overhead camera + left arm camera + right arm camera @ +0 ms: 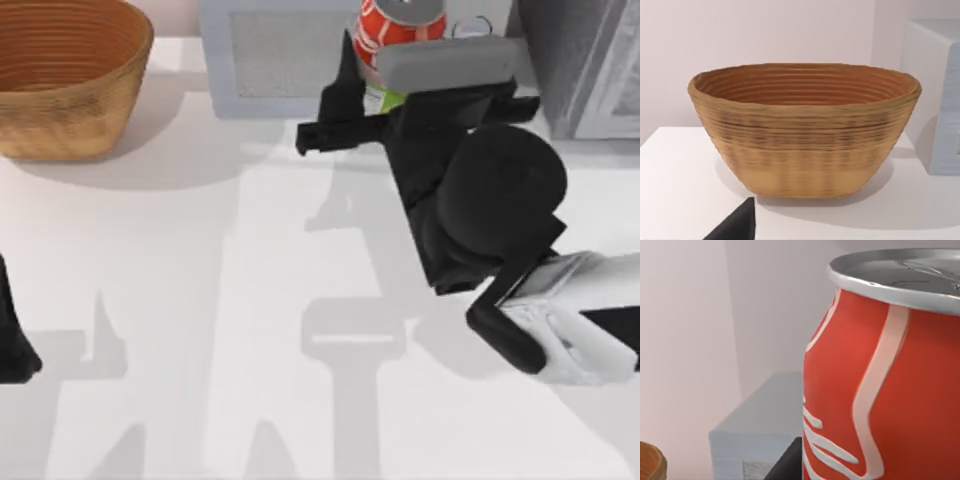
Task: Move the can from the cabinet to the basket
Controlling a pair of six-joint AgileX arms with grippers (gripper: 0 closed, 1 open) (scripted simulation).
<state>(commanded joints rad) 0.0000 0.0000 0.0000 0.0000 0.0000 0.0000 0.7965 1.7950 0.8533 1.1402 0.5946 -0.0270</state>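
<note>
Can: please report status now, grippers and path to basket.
Right gripper shut on can, held upright in front of the microwave. Left gripper parked at table's left edge. Basket far left, path over table looks open.

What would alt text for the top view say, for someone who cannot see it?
From above, the right gripper holds a red and green can near the table's far edge, in front of a light grey microwave. A woven basket sits at far left; the cabinet stands at far right.
</note>
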